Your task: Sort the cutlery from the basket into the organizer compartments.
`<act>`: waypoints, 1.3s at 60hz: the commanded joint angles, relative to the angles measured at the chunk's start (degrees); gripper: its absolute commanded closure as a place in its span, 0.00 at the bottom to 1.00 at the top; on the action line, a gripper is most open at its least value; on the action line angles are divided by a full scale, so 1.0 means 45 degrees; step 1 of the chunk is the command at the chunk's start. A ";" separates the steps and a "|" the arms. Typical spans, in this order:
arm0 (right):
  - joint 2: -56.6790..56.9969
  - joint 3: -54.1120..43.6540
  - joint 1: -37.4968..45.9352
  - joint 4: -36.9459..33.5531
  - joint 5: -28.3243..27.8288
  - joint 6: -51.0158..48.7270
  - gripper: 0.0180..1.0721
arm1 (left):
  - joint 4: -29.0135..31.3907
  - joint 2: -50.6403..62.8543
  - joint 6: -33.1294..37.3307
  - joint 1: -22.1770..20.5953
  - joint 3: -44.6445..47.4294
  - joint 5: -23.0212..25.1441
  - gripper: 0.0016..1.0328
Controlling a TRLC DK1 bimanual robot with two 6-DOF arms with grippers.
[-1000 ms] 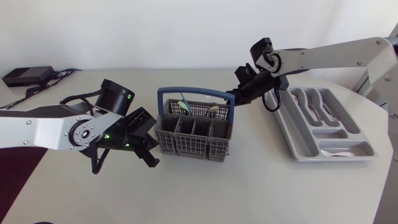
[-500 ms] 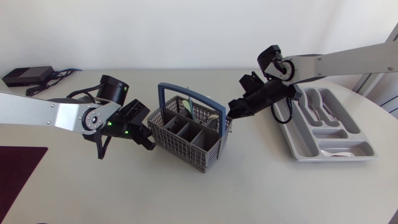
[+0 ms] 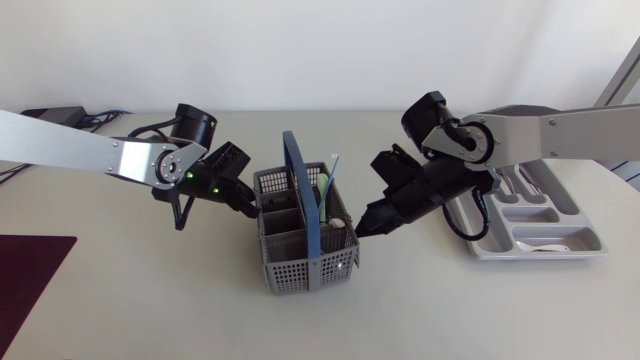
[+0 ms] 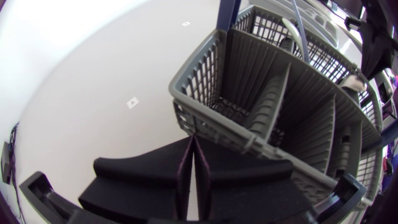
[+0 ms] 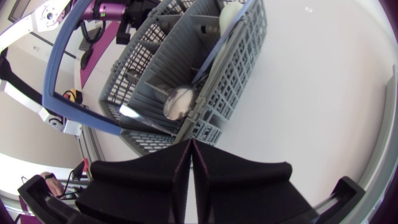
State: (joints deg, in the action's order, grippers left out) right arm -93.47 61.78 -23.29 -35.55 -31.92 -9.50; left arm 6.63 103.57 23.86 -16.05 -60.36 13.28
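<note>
The grey cutlery basket [image 3: 300, 255] with a blue handle [image 3: 300, 195] stands at the table's middle, turned at an angle. It holds a spoon [image 3: 339, 222], a pale green-handled piece [image 3: 322, 185] and a thin blue piece [image 3: 334, 168]. My left gripper [image 3: 247, 205] is shut, its tips against the basket's far left corner [image 4: 186, 118]. My right gripper [image 3: 366, 226] is shut too, tips pressed on the basket's right wall [image 5: 205, 127], just below the spoon [image 5: 177, 102]. The grey organizer [image 3: 592, 238] lies at the right with several pieces of cutlery [image 3: 520, 185] in it.
A black box [image 3: 50, 113] with cables sits at the back left. A dark maroon mat [image 3: 30, 265] lies at the front left. Open tabletop stretches in front of the basket and between it and the organizer.
The basket has swung round about a quarter turn and slid toward the front. My left gripper went back and right with its corner; my right gripper came forward and left along its other side.
</note>
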 commanded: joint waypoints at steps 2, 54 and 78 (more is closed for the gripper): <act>0.0576 -0.0389 -0.0586 -0.0244 -0.0152 -0.0429 0.92 | 0.0108 0.0617 0.0011 -0.0671 -0.0767 0.0370 0.97; -0.0713 0.1193 0.3456 0.2431 0.0668 0.0333 0.91 | 0.2999 -0.6687 0.3156 -0.0202 0.3296 0.1346 0.97; -0.4346 0.4514 0.3164 0.2783 0.0512 0.1407 0.91 | 0.3663 -1.1492 0.3429 -0.2194 0.7007 0.1307 0.97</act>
State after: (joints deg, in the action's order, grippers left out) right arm -110.21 79.26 -8.21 -23.31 -29.19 -5.48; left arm 23.11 54.85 37.78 -24.16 -32.08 19.09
